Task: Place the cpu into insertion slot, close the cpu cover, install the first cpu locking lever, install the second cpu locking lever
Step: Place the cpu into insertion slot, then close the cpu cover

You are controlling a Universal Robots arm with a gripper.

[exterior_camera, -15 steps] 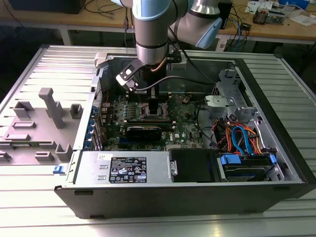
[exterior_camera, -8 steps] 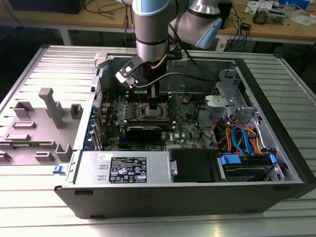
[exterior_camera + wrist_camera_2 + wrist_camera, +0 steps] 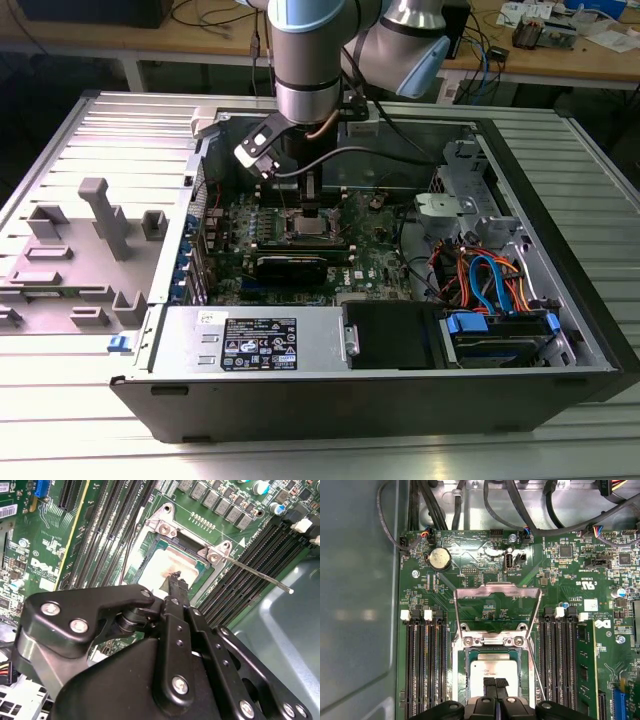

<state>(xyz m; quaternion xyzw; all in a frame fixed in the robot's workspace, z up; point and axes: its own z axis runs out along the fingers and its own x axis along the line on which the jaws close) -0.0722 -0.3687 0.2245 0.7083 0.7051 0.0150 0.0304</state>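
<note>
Vertically, claw [image 3: 495, 682] seemingly atop cpu [image 3: 483, 672].

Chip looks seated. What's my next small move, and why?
Probably raise the pincer straight off the chip: the chip lies flat in the socket, the pincer is shut right over it, and the cover stands flipped open beyond, needing room to swing down.

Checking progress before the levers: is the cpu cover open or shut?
Open: the cpu cover is flipped back, and the cpu top shows bare.
</note>
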